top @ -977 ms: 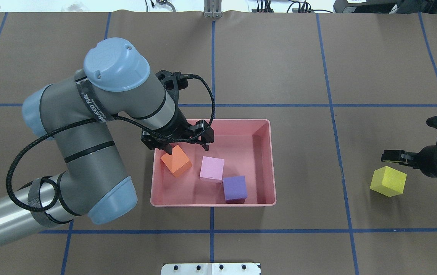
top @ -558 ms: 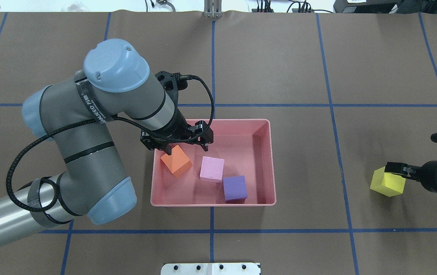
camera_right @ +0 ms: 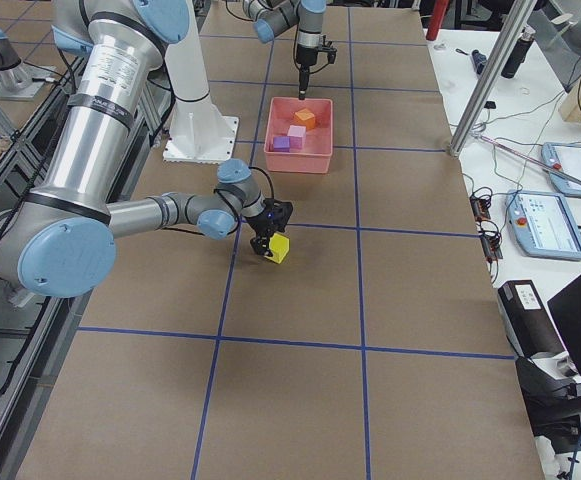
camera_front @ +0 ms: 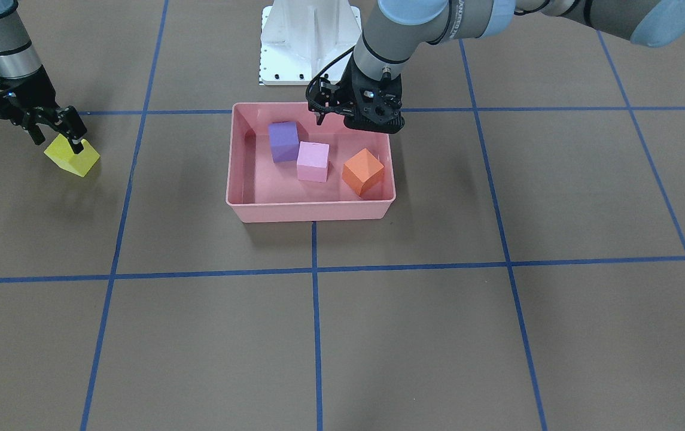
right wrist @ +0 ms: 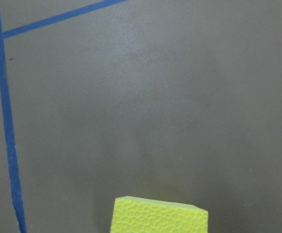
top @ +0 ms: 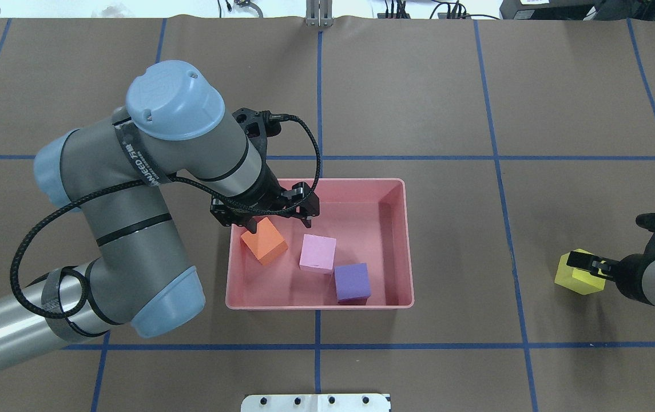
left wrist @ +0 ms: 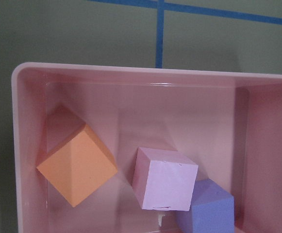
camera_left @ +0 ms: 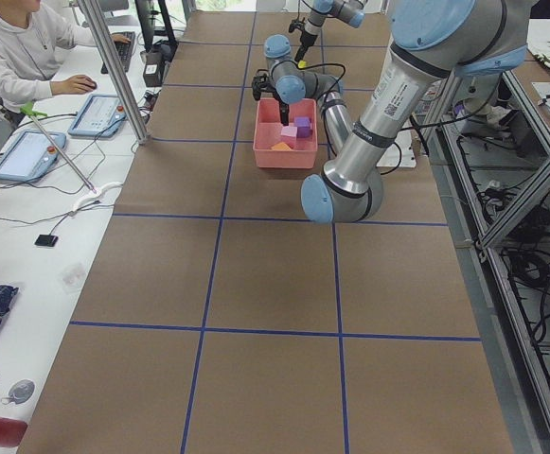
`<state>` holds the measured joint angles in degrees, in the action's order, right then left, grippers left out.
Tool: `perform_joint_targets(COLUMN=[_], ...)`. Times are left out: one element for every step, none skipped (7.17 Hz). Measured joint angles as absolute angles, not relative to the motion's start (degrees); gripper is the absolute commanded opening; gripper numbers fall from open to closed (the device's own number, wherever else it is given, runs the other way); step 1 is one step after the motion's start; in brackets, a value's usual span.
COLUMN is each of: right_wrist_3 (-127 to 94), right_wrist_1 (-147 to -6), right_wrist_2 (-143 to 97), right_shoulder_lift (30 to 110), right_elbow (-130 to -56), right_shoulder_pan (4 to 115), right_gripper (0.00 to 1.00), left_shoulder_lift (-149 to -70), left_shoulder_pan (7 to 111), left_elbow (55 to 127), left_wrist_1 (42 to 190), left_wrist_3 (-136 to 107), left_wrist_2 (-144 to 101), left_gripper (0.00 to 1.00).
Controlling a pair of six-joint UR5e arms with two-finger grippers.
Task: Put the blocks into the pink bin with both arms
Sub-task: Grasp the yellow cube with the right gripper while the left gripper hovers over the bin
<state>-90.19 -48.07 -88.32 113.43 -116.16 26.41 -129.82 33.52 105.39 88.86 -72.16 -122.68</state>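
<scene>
1. The table (top: pixel 419 86) is covered with a brown sheet, which blue tape lines (top: pixel 496 103) divide into large squares. A white pedestal (camera_front: pixel 309 42) stands at the top centre of the front view.
2. At the upper left of the left side view, a person (camera_left: pixel 14 47) in a white top sits at a white bench. Two tablet-like consoles (camera_left: pixel 26 156) and loose cables lie on that bench.
3. A black band (top: pixel 138 163) around the left arm (top: pixel 133 223) carries white lettering that is too small to read.
4. The pink bin (top: pixel 361 220) sits open side up at the centre of the overhead view. Its long axis runs left to right, parallel to the horizontal tape lines.
5. Three blocks lie inside the bin.
   - The orange block (top: pixel 265 247) is in the left part, turned diagonally to the walls.
   - The pink block (top: pixel 318 253) is in the middle, nearly square to the walls.
   - The purple block (top: pixel 352 282) is near the lower wall, its corner against or just beside the pink one's.
6. The yellow block (top: pixel 573 281) rests on the table at the far right of the overhead view, well apart from the bin. It is turned so that a corner points toward the bin.
7. The left gripper (top: pixel 280 226) hangs over the bin's upper left corner, above the orange block and clear of it. Its jaws are spread with nothing between them.
8. The right gripper (camera_front: pixel 57 142) is at the yellow block with its jaws spread. One finger lies over the block's top and the other is off to its side. The pictures do not show whether either finger touches the block.
</scene>
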Motion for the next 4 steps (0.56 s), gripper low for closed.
perform_joint_targets(right_wrist_3=[-90.3, -90.3, -90.3, -90.3], right_wrist_1=[-48.3, -48.5, -48.9, -50.0], right_wrist_2=[-87.8, -87.5, -87.0, -86.2], right_shoulder_lift=[113.4, 113.4, 113.3, 113.1], right_elbow=[-116.1, -115.9, -115.8, -115.8], right_shoulder_pan=[25.9, 25.3, 24.7, 23.9], right_gripper=[1.00, 1.00, 1.00, 1.00], left_shoulder_lift=[-129.8, -129.6, -129.3, -129.1], left_shoulder_pan=[33.5, 33.5, 33.4, 33.4], left_elbow=[105.4, 105.4, 105.4, 105.3], left_wrist_1=[88.9, 88.9, 88.9, 88.9], left_wrist_3=[-72.2, -72.2, -72.2, -72.2], left_wrist_2=[-122.7, -122.7, -122.7, -122.7], left_gripper=[1.00, 1.00, 1.00, 1.00])
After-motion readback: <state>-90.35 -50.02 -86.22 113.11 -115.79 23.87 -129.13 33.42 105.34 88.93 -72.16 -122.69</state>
